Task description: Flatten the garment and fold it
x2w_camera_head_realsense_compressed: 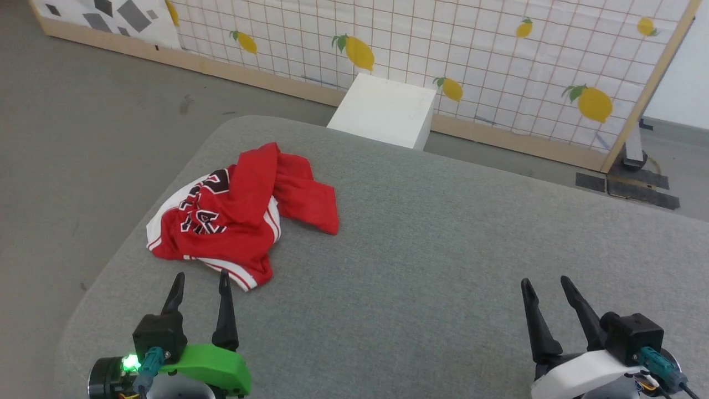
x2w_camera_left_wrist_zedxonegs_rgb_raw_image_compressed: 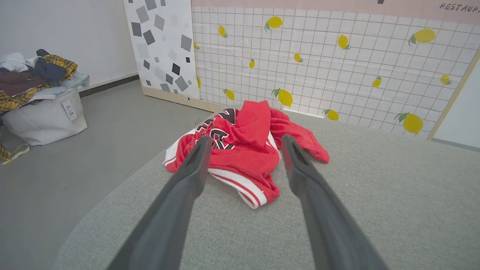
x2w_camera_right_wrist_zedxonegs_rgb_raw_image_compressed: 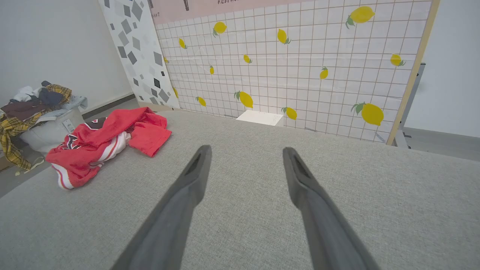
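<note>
Currently the task is unstarted: the garment [x2w_camera_head_realsense_compressed: 232, 216] lies crumpled, neither flat nor folded.

Far left, at 9 o'clock in the left wrist view, a white laundry bag [x2w_camera_left_wrist_zedxonegs_rgb_raw_image_compressed: 45, 116] heaped with other clothes stands on the floor, well apart from the work.

The garment sits at about 10 o'clock on the grey tabletop [x2w_camera_head_realsense_compressed: 415, 249], near its left edge. It is bunched in a loose heap, with black lettering partly showing, a white sleeve [x2w_camera_head_realsense_compressed: 166, 213] at the heap's 9 o'clock and a plain red flap [x2w_camera_head_realsense_compressed: 310, 205] trailing out at 3 o'clock.

The left gripper [x2w_camera_head_realsense_compressed: 201, 273] is at 7 o'clock in the head view, jaws apart and holding nothing. The garment is at its 12 o'clock, the striped hem [x2w_camera_left_wrist_zedxonegs_rgb_raw_image_compressed: 240, 187] just beyond the fingertips.

The right gripper [x2w_camera_head_realsense_compressed: 544, 279] is at 5 o'clock, jaws likewise apart and empty, over bare tabletop and well apart from the garment.

Handling assessment: the fabric looks light, soft and limp. It should drape rather than hold shape and may drag on the cloth-like surface. No fragility is noted.

Recommended holds: the striped hem for the left gripper, since it is a doubled edge that is nearest and clear of the layers, and the red flap for the right gripper. Pinching the middle of the heap risks catching several layers at once.
</note>
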`<state>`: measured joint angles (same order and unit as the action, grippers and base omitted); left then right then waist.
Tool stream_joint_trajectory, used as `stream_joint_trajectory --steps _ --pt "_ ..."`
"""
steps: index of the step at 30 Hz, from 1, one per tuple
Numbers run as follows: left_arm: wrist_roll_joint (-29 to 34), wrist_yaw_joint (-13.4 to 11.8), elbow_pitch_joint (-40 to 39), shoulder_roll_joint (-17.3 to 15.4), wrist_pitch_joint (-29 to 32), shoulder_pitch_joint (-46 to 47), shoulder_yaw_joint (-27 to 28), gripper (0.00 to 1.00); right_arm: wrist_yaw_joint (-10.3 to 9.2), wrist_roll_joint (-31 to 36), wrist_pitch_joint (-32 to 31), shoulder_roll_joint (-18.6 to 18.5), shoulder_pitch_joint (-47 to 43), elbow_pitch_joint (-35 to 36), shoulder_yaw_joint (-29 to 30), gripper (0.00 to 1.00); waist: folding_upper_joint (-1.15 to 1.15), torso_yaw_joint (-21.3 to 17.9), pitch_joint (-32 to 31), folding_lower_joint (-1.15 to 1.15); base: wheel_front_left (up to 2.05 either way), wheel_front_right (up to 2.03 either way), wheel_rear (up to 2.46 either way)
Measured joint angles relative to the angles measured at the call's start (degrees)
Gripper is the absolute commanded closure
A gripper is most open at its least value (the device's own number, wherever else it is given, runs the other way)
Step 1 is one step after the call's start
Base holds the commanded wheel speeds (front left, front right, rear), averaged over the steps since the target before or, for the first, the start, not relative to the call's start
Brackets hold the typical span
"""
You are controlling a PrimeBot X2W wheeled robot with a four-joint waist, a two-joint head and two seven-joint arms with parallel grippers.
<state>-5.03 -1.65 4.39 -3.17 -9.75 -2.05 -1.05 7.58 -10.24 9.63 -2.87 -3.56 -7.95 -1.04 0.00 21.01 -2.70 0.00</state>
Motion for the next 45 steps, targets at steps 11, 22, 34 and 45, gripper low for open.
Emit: stream_joint_trajectory --steps 11,22,34,45 --pt "-0.5 -0.5 0.3 0.0 -1.2 -0.2 -0.1 0.0 0.0 -0.9 1.3 0.0 -0.2 -1.2 -0.1 0.0 0.0 2.7 -0.3 0.0 0.0 0.0 0.0" --pt "-1.0 -0.9 0.5 0.0 -2.5 -0.4 -0.3 0.0 0.0 -1.4 2.6 0.0 -0.7 -2.0 -0.6 0.0 0.0 5.4 -0.2 0.0 0.0 0.0 0.0" --pt "-1.5 -1.5 1.3 0.0 -4.0 -0.5 -1.2 0.0 0.0 -1.4 4.0 0.0 -1.2 -2.6 -0.6 0.0 0.0 8.1 0.9 0.0 0.0 0.0 0.0" --pt "-1.7 -1.9 2.2 0.0 -4.8 -0.4 -1.7 0.0 0.0 -1.5 5.0 0.0 -1.2 -3.1 -0.4 0.0 0.0 9.9 1.7 0.0 0.0 0.0 0.0"
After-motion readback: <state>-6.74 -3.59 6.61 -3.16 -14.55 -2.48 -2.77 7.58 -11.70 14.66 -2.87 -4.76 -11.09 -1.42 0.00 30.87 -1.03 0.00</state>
